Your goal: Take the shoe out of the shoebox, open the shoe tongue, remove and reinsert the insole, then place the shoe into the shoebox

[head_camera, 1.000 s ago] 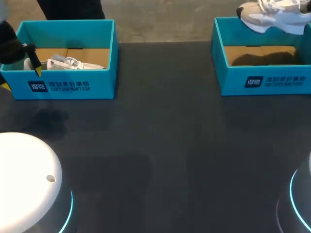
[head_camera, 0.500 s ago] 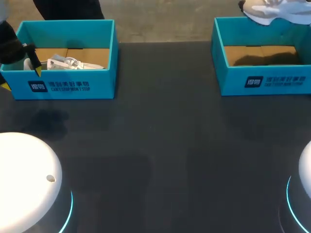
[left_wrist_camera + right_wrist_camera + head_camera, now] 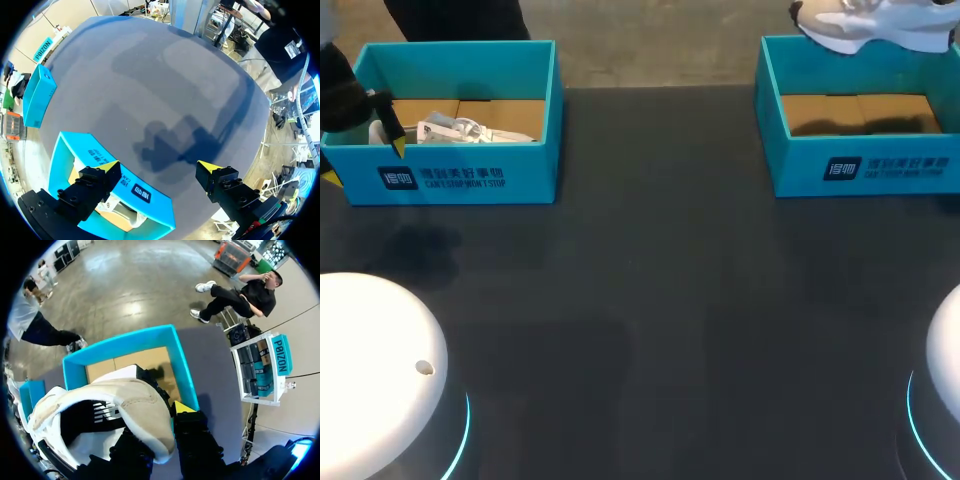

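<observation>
1. Dark and matte, the table (image 3: 650, 300) fills most of what we see from the head view.
2. Two teal boxes stand on it near its far edge, well apart. The left shoebox (image 3: 450, 175) is on our left and the right shoebox (image 3: 860, 170) on our right, both open with brown cardboard floors.
3. We see the shoe (image 3: 870, 25), white and beige, in the air above the right shoebox's far wall, touching neither box nor table.
4. A second shoe (image 3: 470, 130), white, lies inside the left shoebox.
5. Our right end effector (image 3: 155, 415) grips the shoe at its heel. One yellow tip shows just beside the heel and the other is hidden by the shoe.
6. Our left end effector (image 3: 160, 166) is spread wide, with one fingertip by the left shoebox's wall and the other over bare table.
</observation>
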`<state>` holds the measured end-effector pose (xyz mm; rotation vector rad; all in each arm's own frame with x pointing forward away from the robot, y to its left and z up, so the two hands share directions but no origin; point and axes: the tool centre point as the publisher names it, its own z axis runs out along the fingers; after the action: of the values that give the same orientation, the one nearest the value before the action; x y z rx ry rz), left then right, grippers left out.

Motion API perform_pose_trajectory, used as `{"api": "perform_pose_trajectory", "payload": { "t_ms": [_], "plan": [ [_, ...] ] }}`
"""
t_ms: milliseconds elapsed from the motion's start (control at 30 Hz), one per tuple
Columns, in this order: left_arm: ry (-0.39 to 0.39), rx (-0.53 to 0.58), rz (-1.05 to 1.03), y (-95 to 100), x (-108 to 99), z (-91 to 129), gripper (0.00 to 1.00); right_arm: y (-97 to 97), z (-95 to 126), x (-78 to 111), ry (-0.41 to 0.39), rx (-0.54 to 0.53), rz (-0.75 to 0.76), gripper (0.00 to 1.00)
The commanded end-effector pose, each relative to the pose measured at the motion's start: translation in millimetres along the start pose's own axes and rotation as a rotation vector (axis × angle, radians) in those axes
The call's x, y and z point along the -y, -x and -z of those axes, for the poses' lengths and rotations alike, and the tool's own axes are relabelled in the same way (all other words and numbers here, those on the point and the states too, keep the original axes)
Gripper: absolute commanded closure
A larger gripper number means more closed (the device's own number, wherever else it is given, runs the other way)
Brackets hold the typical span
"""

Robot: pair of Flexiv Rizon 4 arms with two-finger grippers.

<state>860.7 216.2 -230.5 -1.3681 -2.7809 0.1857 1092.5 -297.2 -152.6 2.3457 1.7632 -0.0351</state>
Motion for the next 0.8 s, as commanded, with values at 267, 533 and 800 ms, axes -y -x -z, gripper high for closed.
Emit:
{"api": "perform_pose_trajectory", "payload": {
  "t_ms": [267,533,800],
  "plan": [
    [0.002,0.001,0.000,-0.8,0.6,-0.1,0.00,-23.5,25.7,61.7,0.028,0.013,-0.011,1.00],
    [0.002,0.001,0.000,-0.8,0.6,-0.1,0.00,-43.8,37.6,103.7,0.023,0.032,-0.013,1.00],
    [0.002,0.001,0.000,-0.8,0.6,-0.1,0.00,-69.7,49.3,154.7,0.016,0.058,-0.015,1.00]
  ]
}}
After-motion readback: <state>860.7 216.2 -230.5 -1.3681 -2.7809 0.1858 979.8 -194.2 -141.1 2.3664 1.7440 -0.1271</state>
